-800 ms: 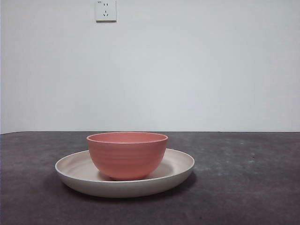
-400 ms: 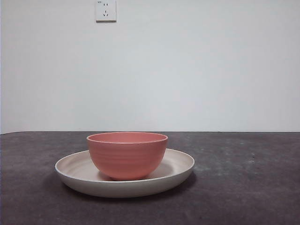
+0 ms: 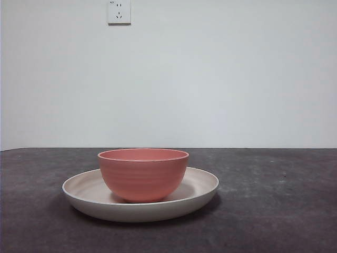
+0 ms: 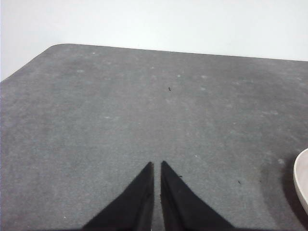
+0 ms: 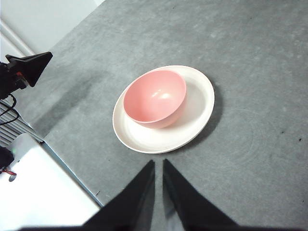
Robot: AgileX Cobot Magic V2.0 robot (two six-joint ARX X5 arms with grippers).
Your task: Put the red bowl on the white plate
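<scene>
The red bowl (image 3: pixel 143 174) stands upright inside the white plate (image 3: pixel 84 197) on the dark table, left of centre in the front view. No gripper shows in the front view. In the right wrist view the bowl (image 5: pixel 155 97) sits in the plate (image 5: pixel 199 103), off-centre within it. My right gripper (image 5: pixel 158 162) is shut and empty, raised above the table and apart from the plate. My left gripper (image 4: pixel 158 163) is shut and empty over bare table, with only a sliver of the plate's rim (image 4: pixel 302 185) at the picture's edge.
A wall socket (image 3: pixel 119 11) is on the white wall behind. The right wrist view shows the table's edge, a white surface (image 5: pixel 38 192) beyond it, and the other arm's black pointed tip (image 5: pixel 30 65) well away from the plate.
</scene>
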